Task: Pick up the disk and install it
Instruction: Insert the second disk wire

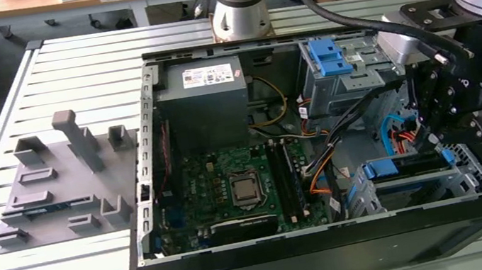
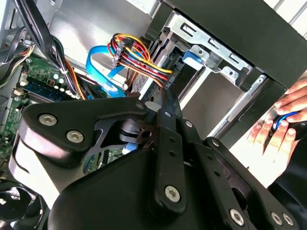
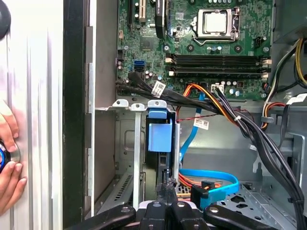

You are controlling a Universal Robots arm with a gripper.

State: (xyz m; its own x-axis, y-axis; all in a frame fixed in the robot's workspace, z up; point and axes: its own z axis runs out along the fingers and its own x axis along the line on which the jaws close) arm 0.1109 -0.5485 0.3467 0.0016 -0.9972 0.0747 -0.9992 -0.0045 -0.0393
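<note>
The disk (image 1: 405,166) sits on edge in the drive bay at the case's front corner, on the exterior view's right. Its blue carrier end (image 3: 159,134) faces into the case. In the second wrist view the blue end (image 2: 192,59) shows inside the metal bay frame. My gripper (image 1: 431,142) hangs just above that bay. Its fingers (image 3: 167,184) are pressed together, tips at the disk's dark edge below the blue end, with nothing seen between them. The shut tips (image 2: 166,98) point toward the bay.
The open case (image 1: 149,192) lies on a slatted table, with power supply (image 1: 207,97), motherboard (image 1: 229,187) and a cage with blue latches (image 1: 330,57). Blue and coloured cables (image 3: 211,179) run beside the bay. A person's hand (image 2: 276,129) rests outside the case. A grey fixture (image 1: 57,184) lies further off.
</note>
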